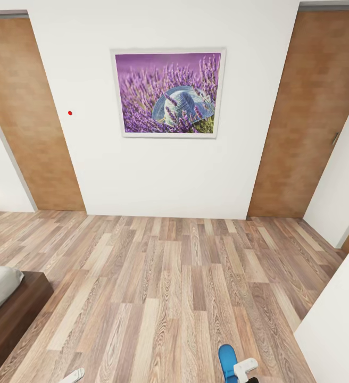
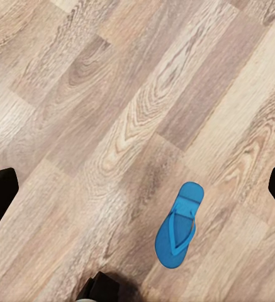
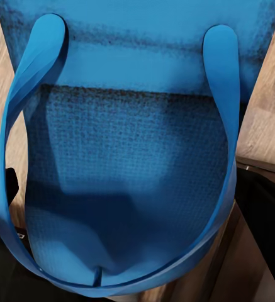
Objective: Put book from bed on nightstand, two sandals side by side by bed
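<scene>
Bright blue sandal (image 2: 179, 226), wood-grain plank floor (image 1: 174, 276), purple lavender picture (image 1: 168, 93).

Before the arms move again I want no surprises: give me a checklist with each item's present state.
1. Right gripper holds a blue sandal: ok, the sandal sits close against the right wrist camera and at the gripper in the head view.
2. Second sandal located: ok, flat on the wood-plank floor, strap up.
3. Left gripper free: ok, fingers wide apart, nothing between them.
4. Bed in sight: ok, its corner at the head view's left.
5. Sandals side by side: not ok.
6. Book's place: cannot tell.
</scene>
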Motion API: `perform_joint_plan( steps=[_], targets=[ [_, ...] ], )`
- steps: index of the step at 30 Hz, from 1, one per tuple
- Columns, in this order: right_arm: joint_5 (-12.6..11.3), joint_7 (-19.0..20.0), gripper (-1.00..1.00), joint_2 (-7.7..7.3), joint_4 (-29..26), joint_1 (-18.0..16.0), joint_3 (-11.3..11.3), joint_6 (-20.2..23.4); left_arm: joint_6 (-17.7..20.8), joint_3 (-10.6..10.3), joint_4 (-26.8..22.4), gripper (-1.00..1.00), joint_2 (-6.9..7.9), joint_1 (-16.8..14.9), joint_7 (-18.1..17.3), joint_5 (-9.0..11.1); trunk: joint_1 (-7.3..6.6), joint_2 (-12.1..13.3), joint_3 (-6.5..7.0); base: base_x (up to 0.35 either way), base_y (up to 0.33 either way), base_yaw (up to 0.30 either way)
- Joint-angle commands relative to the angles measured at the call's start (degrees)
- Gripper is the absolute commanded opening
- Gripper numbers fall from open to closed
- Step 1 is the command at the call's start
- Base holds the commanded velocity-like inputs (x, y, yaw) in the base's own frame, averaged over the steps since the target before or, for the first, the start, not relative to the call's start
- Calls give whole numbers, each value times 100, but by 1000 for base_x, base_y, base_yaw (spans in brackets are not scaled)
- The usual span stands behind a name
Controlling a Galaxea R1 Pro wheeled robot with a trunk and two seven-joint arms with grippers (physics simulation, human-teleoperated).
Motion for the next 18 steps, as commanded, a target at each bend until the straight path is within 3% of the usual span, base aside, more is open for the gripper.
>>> perform_joint_plan(
  steps=[1,18],
  targets=[
    [50,12,-100,-1,-13,-1,5,37,-26,44,9,100,1,-6,7,-60,0,-4,-7,0,0,0],
    [47,13,-100,1,-15,-1,6,37,-26,44,9,100,0,-6,7,-60,0,-4,-7,0,0,0]
  ],
)
